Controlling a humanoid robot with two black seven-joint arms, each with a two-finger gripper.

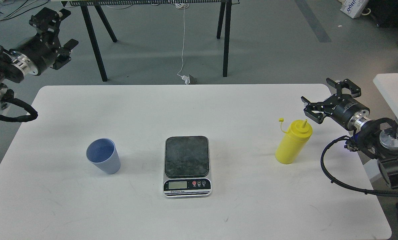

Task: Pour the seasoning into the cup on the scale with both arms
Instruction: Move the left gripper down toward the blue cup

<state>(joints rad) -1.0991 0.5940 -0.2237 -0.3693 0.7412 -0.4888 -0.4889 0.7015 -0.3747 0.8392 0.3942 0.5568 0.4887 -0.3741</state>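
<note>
On the white table (pixel 219 100), head view, three task items stood in a row, well apart from one another. The cup (pixel 103 160), light blue, sat upright to the left, open mouth up, apparently empty. The scale (pixel 187 165) lay at centre, dark platform bare, display toward the camera; no reading legible. The seasoning bottle (pixel 293 141), yellow, stood upright to the right, nozzle exposed, its small tethered cap (pixel 281 120) hanging off to the side, so the lid was already open.

The left gripper (pixel 60 40) hung high off the table's far left corner, over the floor, well away from the cup. Its jaws stood apart, holding nothing. The right gripper (pixel 322 100) hovered just beyond and to the right of the bottle's top, near but not touching; jaws spread wide, empty, pointed to the far left, past the bottle's far side.

Judgement: the task was at its start. The cup was not yet on the scale, nothing grasped, nothing poured. The step in hand looked like the approach, with the right arm nearer to its object than the left.

Next move would call for the right gripper to drop lower and close around the bottle's body, below the shoulder. The left arm would need a long reach down to the cup, then a grasp on the smooth wall and a placement centred on the platform. The bottle's soft wall might squeeze out early under a hard grip.
</note>
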